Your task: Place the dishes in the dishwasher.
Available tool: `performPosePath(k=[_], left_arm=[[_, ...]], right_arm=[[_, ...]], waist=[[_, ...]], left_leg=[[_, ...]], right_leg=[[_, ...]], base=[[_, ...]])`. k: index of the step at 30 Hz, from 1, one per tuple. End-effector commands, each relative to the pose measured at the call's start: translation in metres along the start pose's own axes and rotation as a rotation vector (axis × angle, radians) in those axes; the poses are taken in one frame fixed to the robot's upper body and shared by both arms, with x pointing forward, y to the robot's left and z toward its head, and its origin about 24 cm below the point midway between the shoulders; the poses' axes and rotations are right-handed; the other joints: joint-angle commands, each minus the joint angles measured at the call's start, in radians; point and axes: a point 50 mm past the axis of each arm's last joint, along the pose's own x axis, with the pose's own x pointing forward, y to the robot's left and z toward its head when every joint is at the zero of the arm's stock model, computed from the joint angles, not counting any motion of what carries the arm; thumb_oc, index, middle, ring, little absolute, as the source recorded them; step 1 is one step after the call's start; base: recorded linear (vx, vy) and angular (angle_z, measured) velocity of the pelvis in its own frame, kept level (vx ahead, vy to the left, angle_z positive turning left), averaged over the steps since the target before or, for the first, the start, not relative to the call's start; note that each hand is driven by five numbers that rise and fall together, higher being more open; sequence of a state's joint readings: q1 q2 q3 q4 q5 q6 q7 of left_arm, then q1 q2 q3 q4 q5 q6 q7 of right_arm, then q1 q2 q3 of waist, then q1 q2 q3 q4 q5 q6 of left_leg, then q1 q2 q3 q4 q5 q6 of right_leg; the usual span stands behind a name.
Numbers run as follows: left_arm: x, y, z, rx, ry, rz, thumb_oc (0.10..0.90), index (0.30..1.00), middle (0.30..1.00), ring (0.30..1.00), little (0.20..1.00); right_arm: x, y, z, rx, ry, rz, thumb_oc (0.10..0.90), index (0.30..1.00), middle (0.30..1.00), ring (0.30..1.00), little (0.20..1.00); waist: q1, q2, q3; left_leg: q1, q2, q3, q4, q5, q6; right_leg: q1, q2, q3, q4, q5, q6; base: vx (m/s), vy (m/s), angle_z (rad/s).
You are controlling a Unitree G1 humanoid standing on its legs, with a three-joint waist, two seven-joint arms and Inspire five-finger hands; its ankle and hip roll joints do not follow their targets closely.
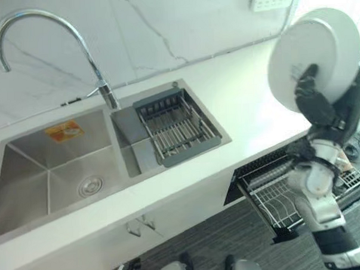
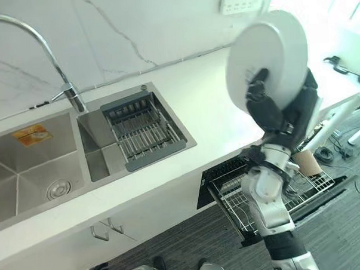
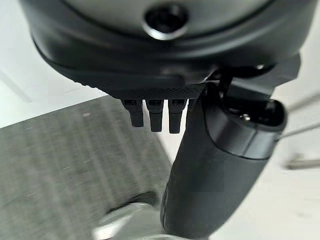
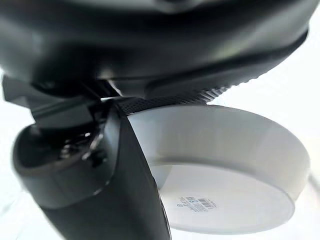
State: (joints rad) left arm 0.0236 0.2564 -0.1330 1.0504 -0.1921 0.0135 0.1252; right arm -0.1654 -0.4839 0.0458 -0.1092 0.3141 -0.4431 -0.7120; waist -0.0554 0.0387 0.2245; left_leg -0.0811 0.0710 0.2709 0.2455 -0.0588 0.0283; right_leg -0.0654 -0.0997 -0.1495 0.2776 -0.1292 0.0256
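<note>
right hand (image 2: 275, 116) is gripping the white plate (image 2: 266, 59), thumb curled over its underside | plate is tilting on edge above the open dishwasher rack (image 2: 254, 191) | left hand (image 3: 165, 107) is hanging with fingers relaxed, holding nothing

Bright daylight from right — wrist views blurred

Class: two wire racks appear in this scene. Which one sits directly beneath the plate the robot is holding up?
The pulled-out dishwasher rack, low in front of the counter, below the white plate gripped by the right hand. The other, the grey drainer basket, sits in the sink, well to the left.
</note>
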Motion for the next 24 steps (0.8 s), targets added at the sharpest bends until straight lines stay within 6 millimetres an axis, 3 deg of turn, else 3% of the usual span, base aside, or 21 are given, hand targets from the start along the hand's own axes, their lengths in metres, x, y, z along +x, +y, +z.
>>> performPosePath(k=[1, 9, 14, 18, 24], left_arm=[[0.001, 0.003, 0.032, 0.056, -0.169, -0.014, 0.8, 0.9, 0.9, 0.9, 0.9], [-0.01, -0.025, 0.067, 0.173, -0.367, -0.18, 0.8, 0.9, 0.9, 0.9, 0.9], [-0.017, -0.038, 0.082, 0.168, -0.421, -0.256, 0.8, 0.9, 0.9, 0.9, 0.9], [-0.017, -0.043, 0.074, 0.178, -0.392, -0.265, 0.8, 0.9, 0.9, 0.9, 0.9], [-0.011, -0.036, 0.055, 0.12, -0.288, -0.237, 0.8, 0.9, 0.9, 0.9, 0.9]], right_arm=[[0.022, 0.001, 0.058, 0.115, -0.372, 0.031, 0.4, 0.3, 0.3, 0.3, 0.3], [0.008, -0.054, 0.046, -0.018, -0.299, -0.09, 0.4, 0.3, 0.3, 0.3, 0.3], [0.001, -0.071, 0.025, -0.105, -0.169, -0.133, 0.4, 0.3, 0.3, 0.3, 0.3], [-0.005, -0.072, 0.0, -0.071, -0.033, -0.107, 0.4, 0.3, 0.3, 0.3, 0.3], [-0.007, -0.063, -0.016, -0.014, 0.099, -0.045, 0.4, 0.3, 0.3, 0.3, 0.3]], waist=[[0.0, -0.017, -0.038], [-0.075, -0.019, -0.026], [-0.093, -0.009, -0.009], [-0.087, 0.003, 0.009], [-0.079, 0.014, 0.043]], left_leg=[[0.063, 0.038, -0.052, 0.055, -0.164, -0.042], [0.067, 0.052, -0.037, 0.055, -0.167, -0.037], [0.051, 0.05, -0.038, 0.055, -0.154, -0.038], [0.036, 0.041, -0.05, 0.055, -0.148, -0.04], [0.009, 0.029, -0.072, 0.055, -0.134, -0.04]], right_leg=[[0.016, -0.029, 0.004, 0.022, -0.064, 0.063], [0.018, 0.005, 0.037, 0.022, -0.062, 0.055], [0.002, 0.005, 0.036, 0.022, -0.051, 0.049], [-0.009, -0.001, 0.031, 0.022, -0.047, 0.046], [-0.027, 0.0, 0.021, 0.022, -0.041, 0.038]], base=[[-0.03, -0.026, -0.16], [-0.03, -0.032, -0.18], [-0.01, 0.008, -0.01], [-0.01, 0.017, 0.0], [-0.01, 0.058, 0.04]])
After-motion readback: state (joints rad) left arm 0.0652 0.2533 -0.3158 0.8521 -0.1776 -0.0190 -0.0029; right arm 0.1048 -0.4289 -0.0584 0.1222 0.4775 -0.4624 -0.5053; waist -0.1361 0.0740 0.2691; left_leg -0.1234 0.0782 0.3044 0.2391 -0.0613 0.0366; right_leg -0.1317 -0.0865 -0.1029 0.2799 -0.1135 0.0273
